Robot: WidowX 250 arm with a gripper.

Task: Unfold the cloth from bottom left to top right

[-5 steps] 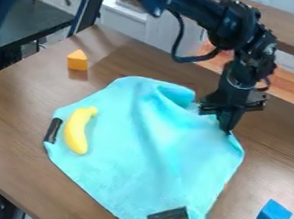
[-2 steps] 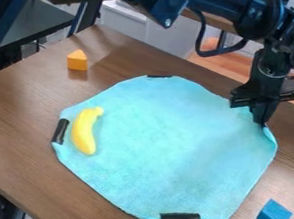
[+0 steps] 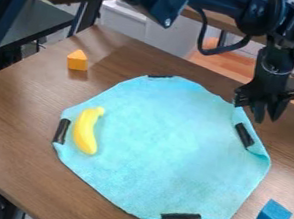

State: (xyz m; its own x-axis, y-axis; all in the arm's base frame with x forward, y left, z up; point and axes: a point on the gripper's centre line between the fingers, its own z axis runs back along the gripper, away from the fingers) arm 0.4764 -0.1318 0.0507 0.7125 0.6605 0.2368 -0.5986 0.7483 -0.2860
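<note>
My gripper hangs at the upper right, just beyond the cloth's upper right edge. Its two fingertips stand apart with nothing between them. The light blue cloth lies spread nearly flat on the wooden table, with black strips at its left, top, bottom and right edges. Along the right side, near the black strip, the cloth's edge is slightly curled. On the cloth's left part rests a yellow banana.
An orange block stands on the table at the upper left. At the lower right is a blue block, close to the cloth's right side.
The gripper moved right with the cloth's corner, pulling the cloth flat and shifting it and the banana slightly right. Since then its fingers have parted and let the corner go.
</note>
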